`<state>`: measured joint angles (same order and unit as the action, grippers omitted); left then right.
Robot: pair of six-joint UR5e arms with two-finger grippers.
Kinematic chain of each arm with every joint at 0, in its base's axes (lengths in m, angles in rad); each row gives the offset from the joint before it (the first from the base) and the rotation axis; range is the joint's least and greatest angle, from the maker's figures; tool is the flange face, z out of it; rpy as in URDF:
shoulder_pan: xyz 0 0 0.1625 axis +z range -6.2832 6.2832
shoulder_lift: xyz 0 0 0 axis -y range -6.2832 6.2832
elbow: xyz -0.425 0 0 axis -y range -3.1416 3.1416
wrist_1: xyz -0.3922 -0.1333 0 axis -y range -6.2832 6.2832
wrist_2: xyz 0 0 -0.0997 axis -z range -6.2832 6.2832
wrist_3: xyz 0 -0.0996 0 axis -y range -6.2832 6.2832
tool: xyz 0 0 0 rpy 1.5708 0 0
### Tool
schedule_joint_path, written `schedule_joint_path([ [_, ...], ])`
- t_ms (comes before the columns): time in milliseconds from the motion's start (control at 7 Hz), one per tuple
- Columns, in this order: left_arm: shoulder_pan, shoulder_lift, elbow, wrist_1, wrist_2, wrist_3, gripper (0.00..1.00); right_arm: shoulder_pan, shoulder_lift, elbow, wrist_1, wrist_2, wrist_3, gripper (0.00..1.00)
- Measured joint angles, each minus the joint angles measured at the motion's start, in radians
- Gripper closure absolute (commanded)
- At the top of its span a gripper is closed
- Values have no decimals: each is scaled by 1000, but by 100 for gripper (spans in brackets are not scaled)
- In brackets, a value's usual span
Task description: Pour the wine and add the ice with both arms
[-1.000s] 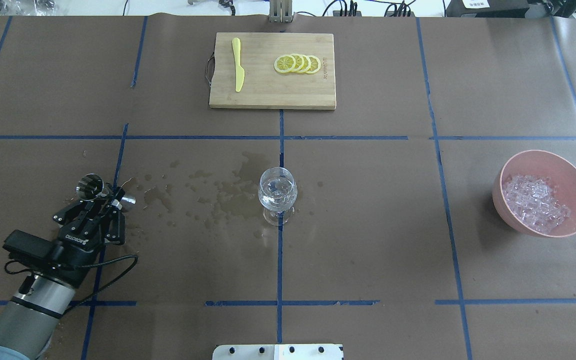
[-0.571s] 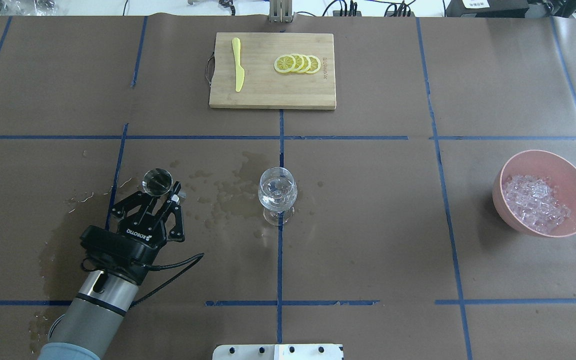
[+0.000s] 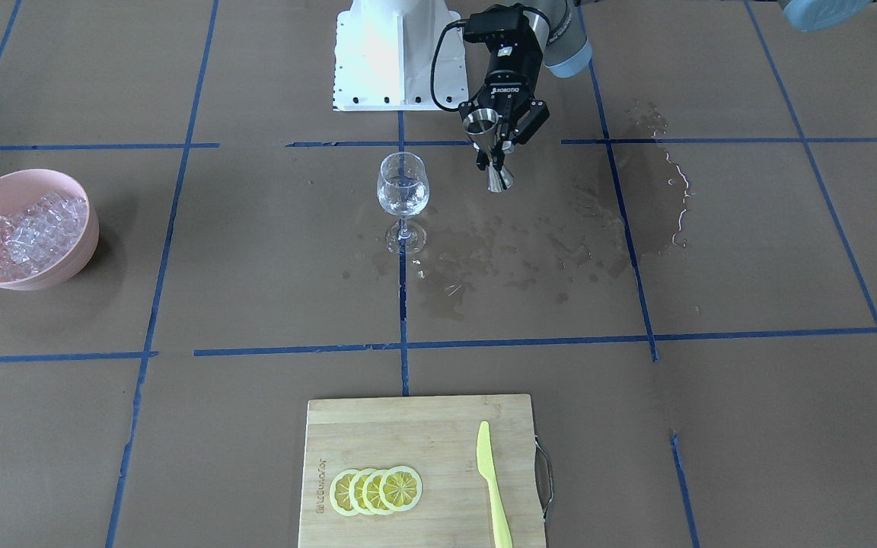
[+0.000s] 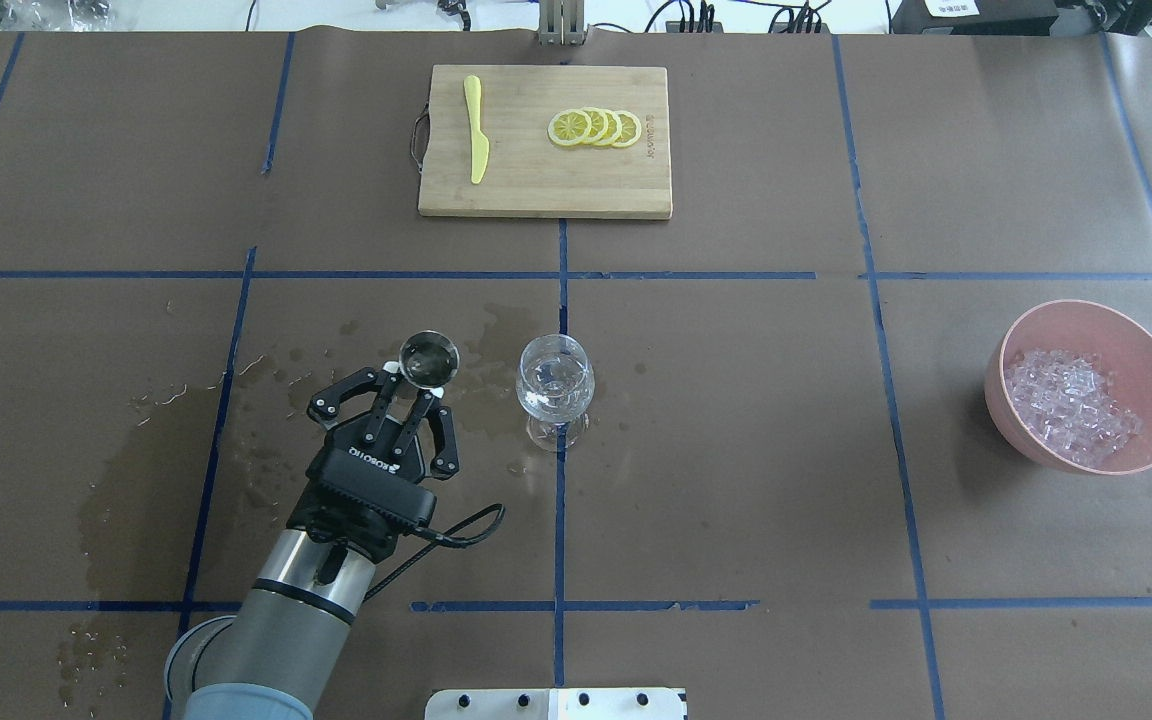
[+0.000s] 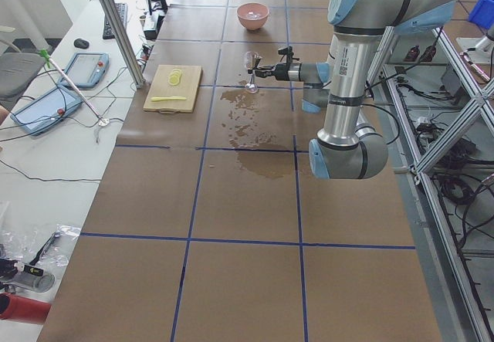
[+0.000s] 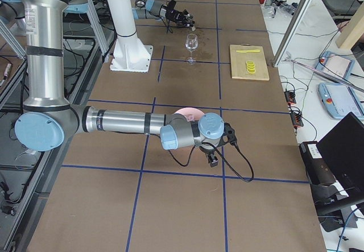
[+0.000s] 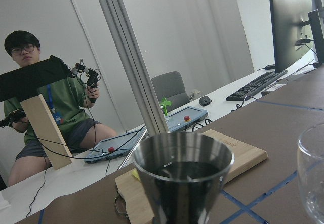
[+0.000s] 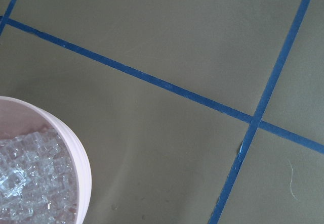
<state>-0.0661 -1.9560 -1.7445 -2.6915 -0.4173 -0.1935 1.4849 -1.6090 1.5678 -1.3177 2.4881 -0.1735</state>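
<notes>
From the front, my left jaws were clamped on an upright steel jigger (image 3: pixel 489 144) just beside the wine glass (image 3: pixel 403 186), which held a little clear wine (image 3: pixel 403 204). The pink bowl (image 3: pixel 73 262) of ice (image 3: pixel 27 228) stood well apart on the worktop (image 3: pixel 712 396). Overhead, the jigger's open mouth showed, with wet patches (image 4: pixel 456 395) near it. Only the right side view showed my right arm (image 6: pixel 125 121), over the bowl; I could not tell whether my right jaws were open. My left wrist view showed the jigger's dark inside
</notes>
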Motion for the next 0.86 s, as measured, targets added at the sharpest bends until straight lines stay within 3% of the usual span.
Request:
schedule_joint_path([
  [857, -9, -76, 0, 257, 1, 310, 100, 0, 0, -2, 0, 2, 5, 0],
])
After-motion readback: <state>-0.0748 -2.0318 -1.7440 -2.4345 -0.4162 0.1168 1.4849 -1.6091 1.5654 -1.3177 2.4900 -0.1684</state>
